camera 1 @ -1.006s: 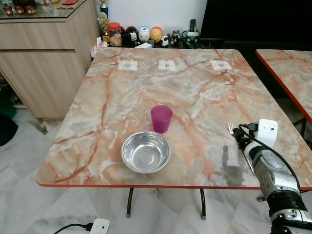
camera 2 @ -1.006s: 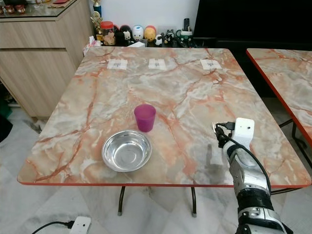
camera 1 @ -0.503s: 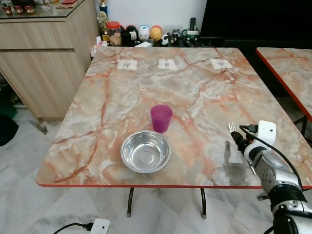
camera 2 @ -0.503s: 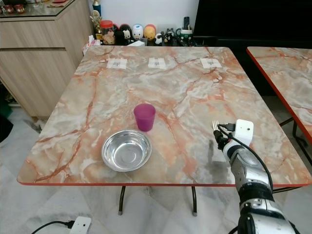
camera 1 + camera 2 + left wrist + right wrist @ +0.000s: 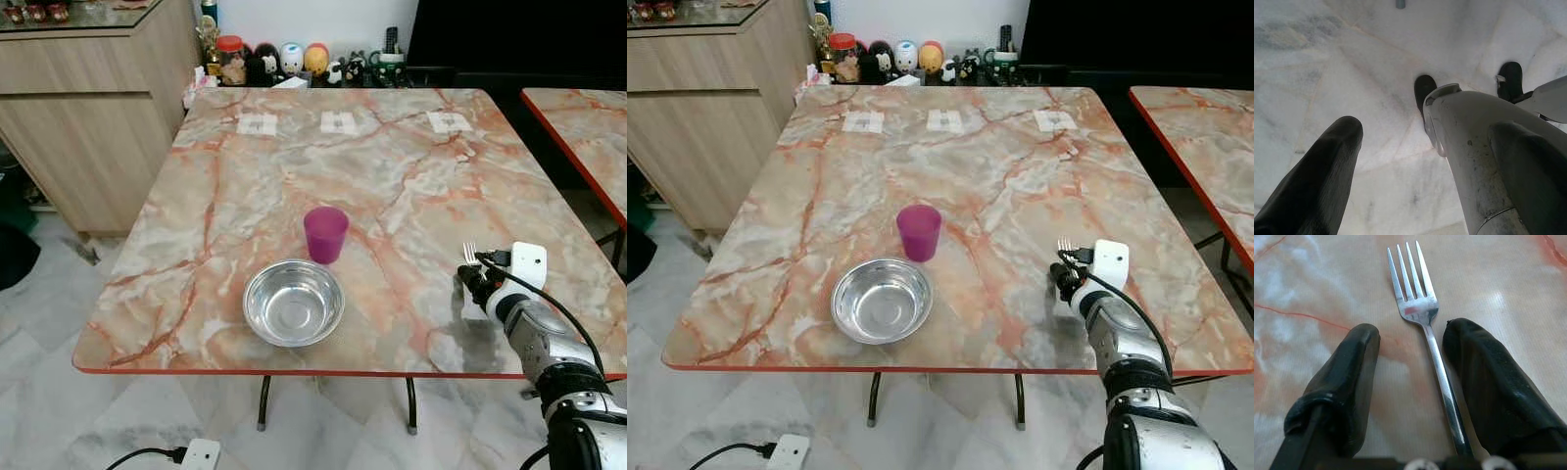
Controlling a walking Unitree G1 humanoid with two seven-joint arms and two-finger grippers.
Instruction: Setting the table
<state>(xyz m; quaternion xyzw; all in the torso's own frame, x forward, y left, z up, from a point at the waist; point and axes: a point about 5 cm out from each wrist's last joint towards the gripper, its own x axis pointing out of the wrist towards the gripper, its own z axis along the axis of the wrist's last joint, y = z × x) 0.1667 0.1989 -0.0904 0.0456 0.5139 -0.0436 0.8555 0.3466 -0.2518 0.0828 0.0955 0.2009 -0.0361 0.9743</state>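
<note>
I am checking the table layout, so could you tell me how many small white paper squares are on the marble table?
3, in a row along the marble table's far edge: left square, middle square, right square. None appears hidden.

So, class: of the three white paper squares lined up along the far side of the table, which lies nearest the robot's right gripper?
The rightmost white paper square: it lies on the same side of the table as the right gripper, which is open around a fork; the middle square and left square lie farther off.

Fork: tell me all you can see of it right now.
The fork is shiny metal with four tines and a slim handle. It runs between the right hand's two black fingers, handle toward the wrist, tines pointing ahead and up, over the table's near right part. The fingers stand apart at the tips; the handle lies nearer the right one.
</note>
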